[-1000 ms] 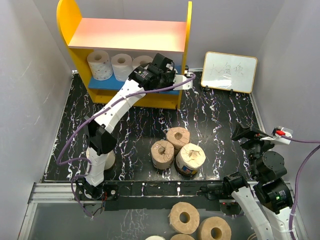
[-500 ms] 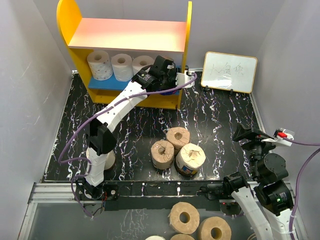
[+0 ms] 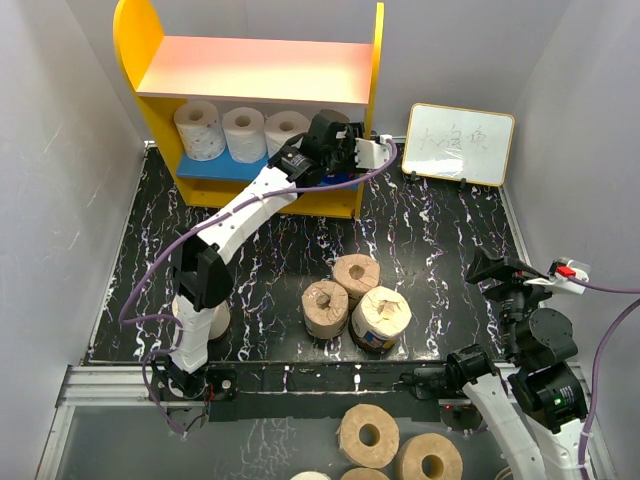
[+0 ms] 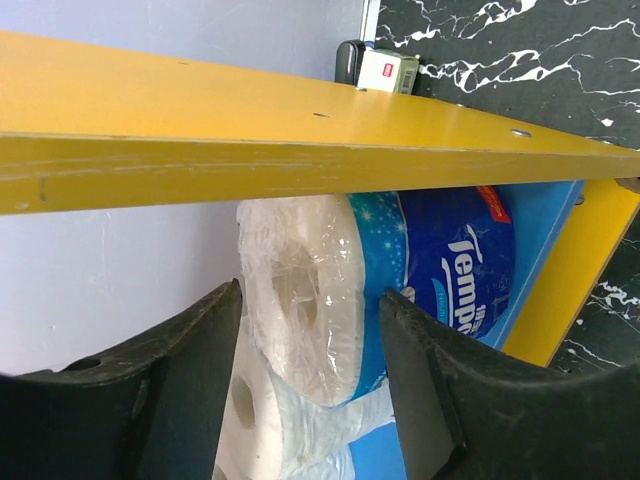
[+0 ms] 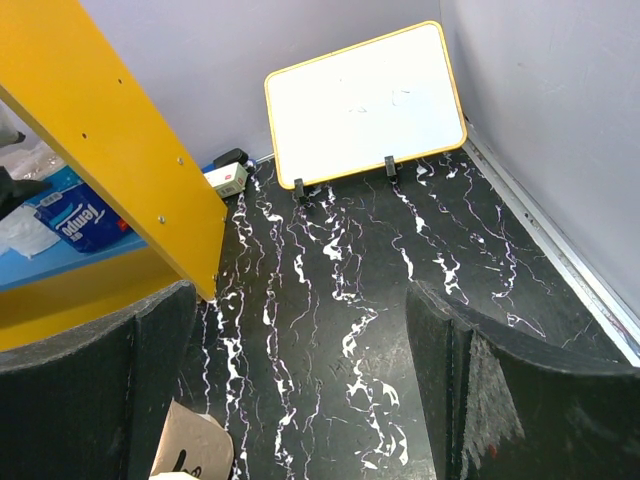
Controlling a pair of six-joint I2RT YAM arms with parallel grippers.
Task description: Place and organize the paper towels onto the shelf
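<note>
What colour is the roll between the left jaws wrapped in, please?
The roll is blue-wrapped; left wrist view.

Top view: left end effector (image 4: 310,300) tips & blue-wrapped roll (image 4: 440,270) out of sight inside shelf (image 3: 135,40). Wrist view: can't tell if fingers (image 4: 190,370) press roll; white roll (image 4: 290,440) beside it partly hidden. Whiteboard (image 3: 460,143) writing too small to read.

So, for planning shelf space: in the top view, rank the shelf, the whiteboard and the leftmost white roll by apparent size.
Shelf, largest.
Whiteboard, clearly smaller.
Leftmost white roll, smallest.
All stand at the back, so nearness barely skews this.
</note>
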